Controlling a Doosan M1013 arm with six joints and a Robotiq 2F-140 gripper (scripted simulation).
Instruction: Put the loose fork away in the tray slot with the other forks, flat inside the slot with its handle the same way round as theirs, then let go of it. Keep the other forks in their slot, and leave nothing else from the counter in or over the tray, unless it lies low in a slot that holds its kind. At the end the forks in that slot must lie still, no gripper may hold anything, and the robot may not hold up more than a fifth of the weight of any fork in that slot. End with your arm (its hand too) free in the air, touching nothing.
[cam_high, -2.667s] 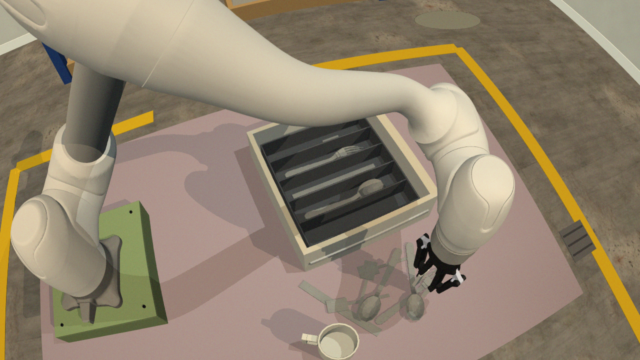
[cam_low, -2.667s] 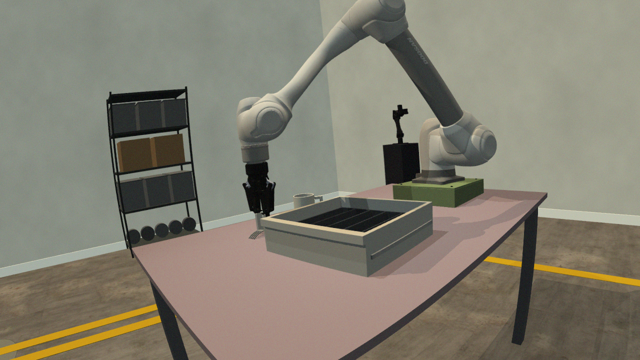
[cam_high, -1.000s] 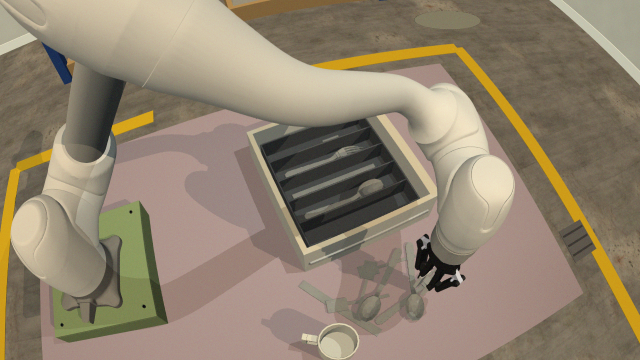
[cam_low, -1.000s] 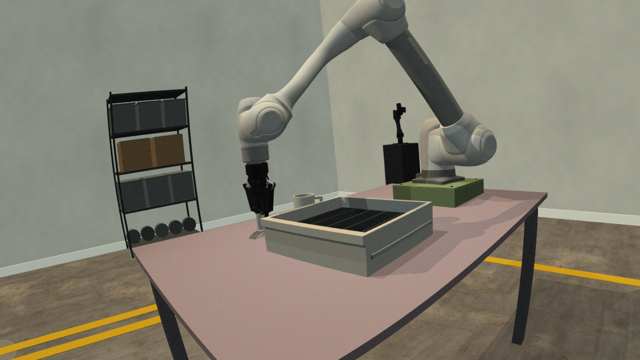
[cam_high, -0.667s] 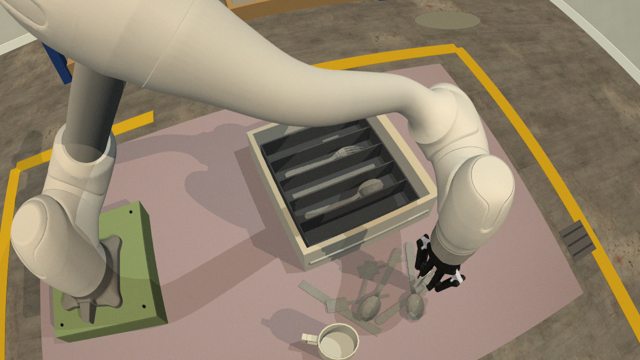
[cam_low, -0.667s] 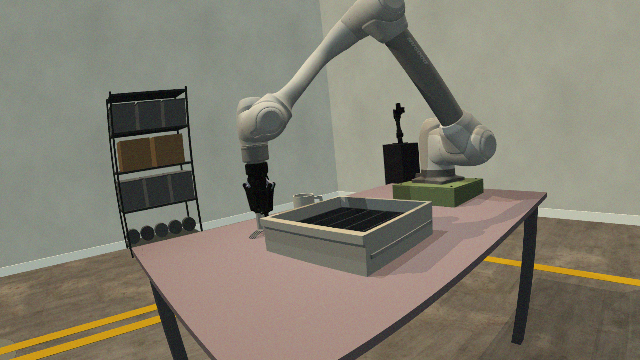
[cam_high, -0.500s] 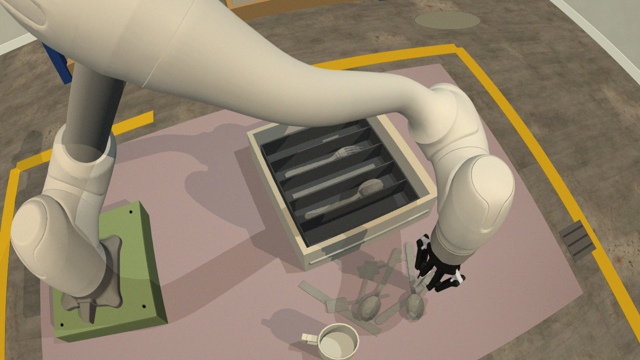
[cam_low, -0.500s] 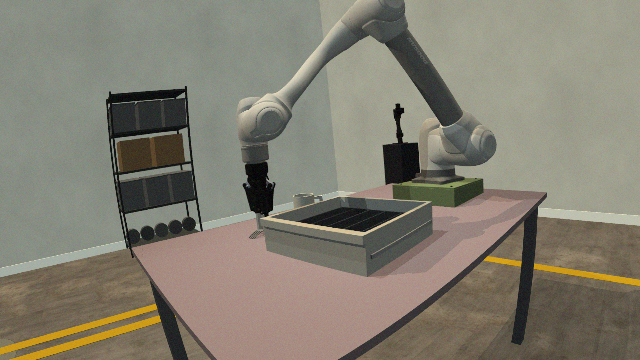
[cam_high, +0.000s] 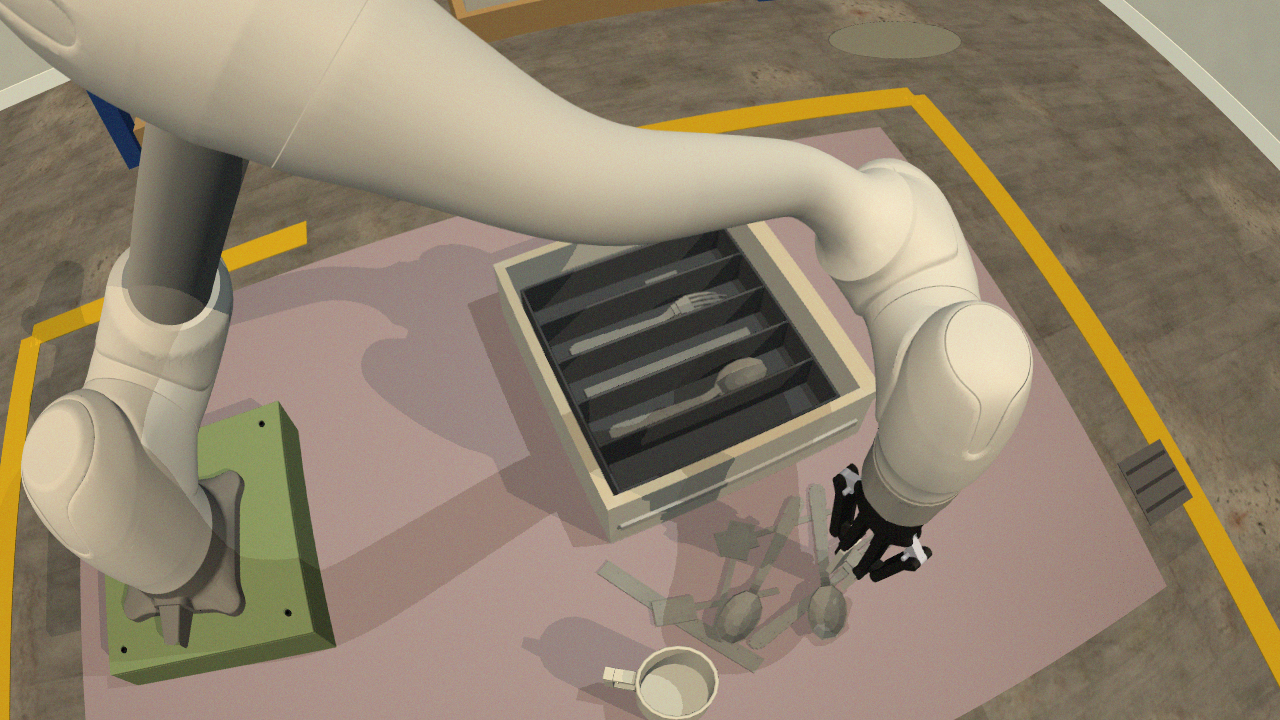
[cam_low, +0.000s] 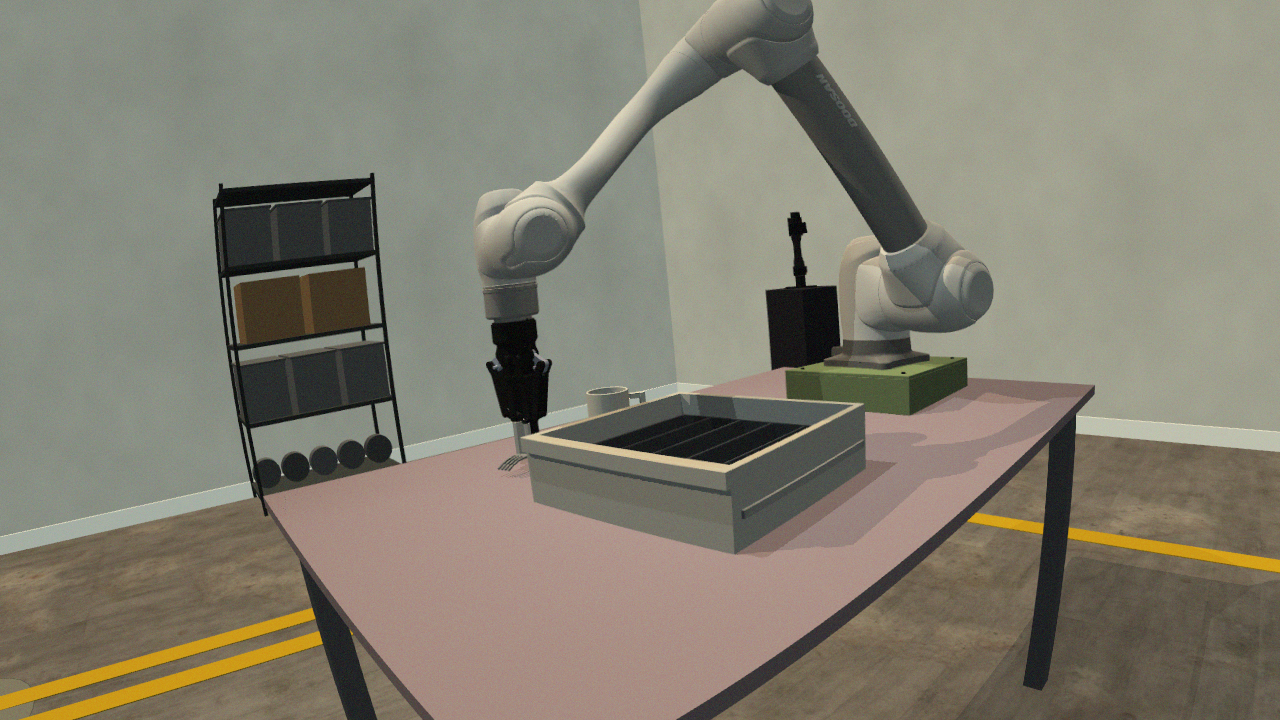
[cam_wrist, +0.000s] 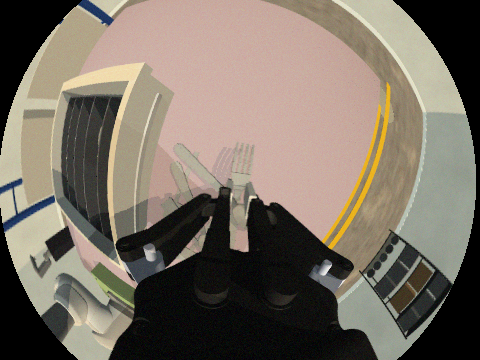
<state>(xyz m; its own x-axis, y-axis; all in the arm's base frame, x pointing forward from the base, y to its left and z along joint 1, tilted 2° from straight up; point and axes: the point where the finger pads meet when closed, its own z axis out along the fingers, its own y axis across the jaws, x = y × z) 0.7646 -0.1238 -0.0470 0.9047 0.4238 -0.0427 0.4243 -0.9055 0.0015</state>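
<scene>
My gripper (cam_wrist: 238, 188) is shut on the loose fork (cam_wrist: 242, 163), gripping it behind the tines. The tines point away from the fingers and sit close to the pink table top. In the side view the gripper (cam_low: 521, 413) points straight down, with the fork's tines (cam_low: 512, 462) showing just below it, beside the tray's left corner. In the top view the gripper (cam_high: 850, 550) stands in front of the tray (cam_high: 684, 361) and hides the fork's tines. A fork (cam_high: 653, 317) lies flat in the tray's second slot from the back, tines to the right.
The tray also holds a knife (cam_high: 666, 362) and a spoon (cam_high: 693, 398) in separate slots. Loose spoons (cam_high: 827, 608) and other flat cutlery (cam_high: 680, 608) lie on the table left of the gripper. A mug (cam_high: 677, 685) stands at the front edge. The green robot base (cam_high: 214, 546) is at the left.
</scene>
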